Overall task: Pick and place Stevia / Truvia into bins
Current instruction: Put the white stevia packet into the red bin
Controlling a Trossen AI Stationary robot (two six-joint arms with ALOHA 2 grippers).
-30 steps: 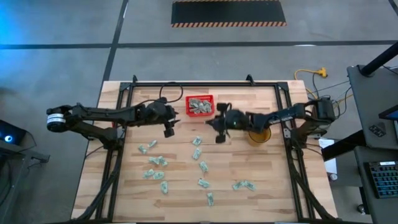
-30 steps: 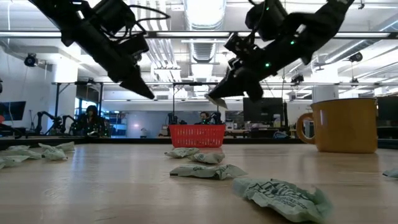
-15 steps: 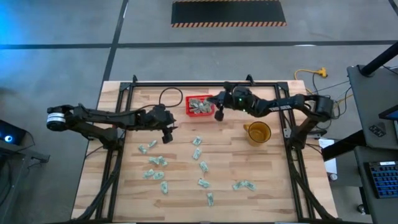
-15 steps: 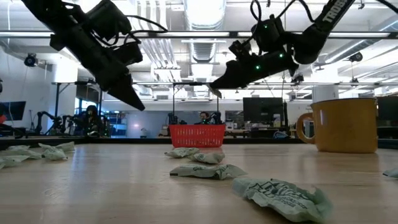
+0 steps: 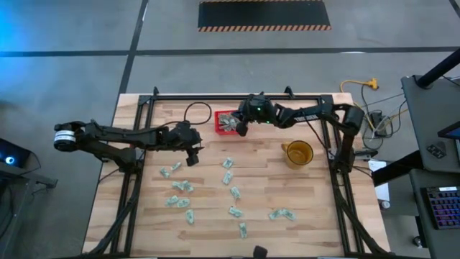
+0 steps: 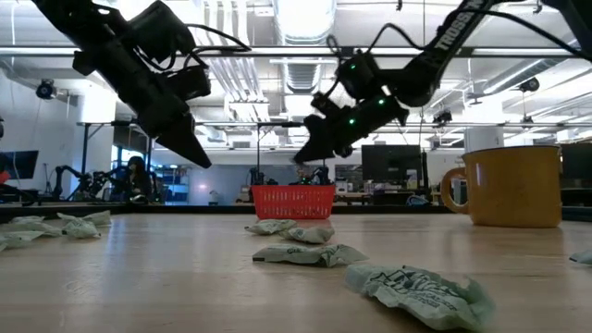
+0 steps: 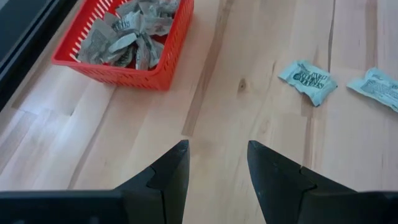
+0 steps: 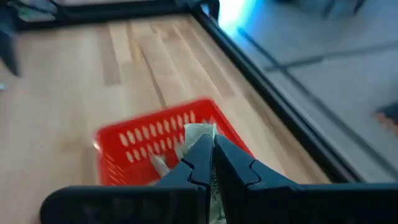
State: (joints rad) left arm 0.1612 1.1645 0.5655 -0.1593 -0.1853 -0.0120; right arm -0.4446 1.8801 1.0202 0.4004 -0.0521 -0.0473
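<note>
While the right end effector (image 8: pixel 210 163) pinches a sachet (image 8: pixel 200 133), the red basket (image 8: pixel 163 146) lies directly beneath it.

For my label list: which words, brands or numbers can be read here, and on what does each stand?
"TROSS", the rest cut off: on the right arm's dark link, low view.
Print on the pale green paper sachets: too blurred to read.
</note>
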